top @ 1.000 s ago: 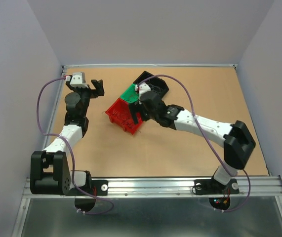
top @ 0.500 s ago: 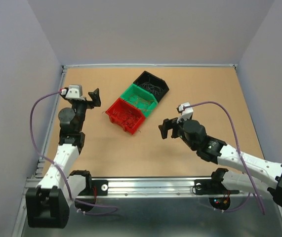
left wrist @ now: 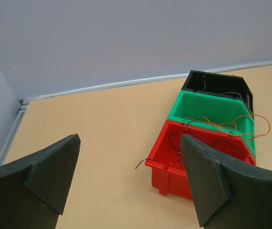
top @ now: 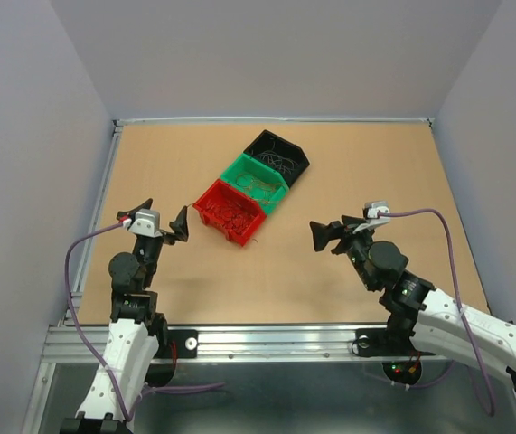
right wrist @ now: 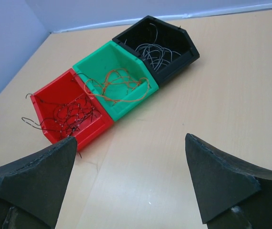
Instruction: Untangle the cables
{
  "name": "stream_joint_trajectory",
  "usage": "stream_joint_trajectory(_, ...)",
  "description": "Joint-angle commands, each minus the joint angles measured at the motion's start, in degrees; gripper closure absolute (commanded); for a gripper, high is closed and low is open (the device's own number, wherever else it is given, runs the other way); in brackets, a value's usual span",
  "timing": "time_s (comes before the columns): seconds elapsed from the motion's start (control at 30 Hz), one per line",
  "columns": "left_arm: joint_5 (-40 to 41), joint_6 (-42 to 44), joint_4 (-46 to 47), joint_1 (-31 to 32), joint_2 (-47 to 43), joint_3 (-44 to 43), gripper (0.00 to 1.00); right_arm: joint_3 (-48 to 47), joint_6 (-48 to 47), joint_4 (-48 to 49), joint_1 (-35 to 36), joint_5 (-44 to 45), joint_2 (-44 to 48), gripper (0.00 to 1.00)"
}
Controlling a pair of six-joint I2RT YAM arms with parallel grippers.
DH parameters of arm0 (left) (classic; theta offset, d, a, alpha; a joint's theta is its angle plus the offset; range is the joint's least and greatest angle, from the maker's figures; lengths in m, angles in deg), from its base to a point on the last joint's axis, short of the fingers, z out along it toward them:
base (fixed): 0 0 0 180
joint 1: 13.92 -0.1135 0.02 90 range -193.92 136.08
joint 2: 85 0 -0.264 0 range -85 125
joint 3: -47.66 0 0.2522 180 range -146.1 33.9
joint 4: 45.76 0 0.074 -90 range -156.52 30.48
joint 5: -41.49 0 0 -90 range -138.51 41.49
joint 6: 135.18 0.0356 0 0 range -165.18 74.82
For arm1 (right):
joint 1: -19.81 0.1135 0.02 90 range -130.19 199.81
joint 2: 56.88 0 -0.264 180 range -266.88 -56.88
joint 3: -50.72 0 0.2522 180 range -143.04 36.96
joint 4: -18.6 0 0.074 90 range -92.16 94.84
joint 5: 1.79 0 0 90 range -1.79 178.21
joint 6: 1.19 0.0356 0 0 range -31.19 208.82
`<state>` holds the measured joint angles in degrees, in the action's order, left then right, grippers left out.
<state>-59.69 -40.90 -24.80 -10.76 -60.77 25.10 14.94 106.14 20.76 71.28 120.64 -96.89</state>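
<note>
The cables lie sorted in three bins set in a diagonal row. Dark red-black wires (right wrist: 71, 114) fill the red bin (top: 211, 217), and one strand (left wrist: 143, 163) hangs over its rim. Tan-orange wires (right wrist: 119, 81) lie in the green bin (top: 276, 201). Grey wires (right wrist: 155, 52) lie in the black bin (top: 298, 163). My left gripper (top: 163, 220) is open and empty, just left of the red bin and above the table; its own view (left wrist: 128, 140) confirms this. My right gripper (top: 333, 230) is open and empty, to the right of the bins, with the same shown in its own view (right wrist: 130, 138).
The tan tabletop (top: 375, 163) is walled by lilac panels at the back and both sides. A metal rail (top: 285, 339) runs along the near edge. Lilac cables loop from each arm.
My right gripper has left the red bin and pulled back to the near right. My left gripper has moved from the far left toward the near edge. Both arms are drawn back.
</note>
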Motion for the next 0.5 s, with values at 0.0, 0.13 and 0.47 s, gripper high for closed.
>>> stream_joint_trajectory(0.0, -3.0, 2.3, 4.0, -0.1, 0.3, 0.4, 0.01, 1.6, -0.7, 6.0, 0.5, 2.6, 1.1, 0.00)
stream_joint_trajectory(0.13, -3.1, 3.7, 4.8, -0.1, 2.8, 0.3, 0.01, 1.5, -0.9, 6.5, 0.5, 2.6, -0.2, 0.00)
stream_joint_trajectory(0.47, -4.7, 5.5, 5.9, -0.1, 2.6, 1.5, 0.01, 0.7, -1.2, 7.1, 0.4, 3.4, -4.5, 0.00)
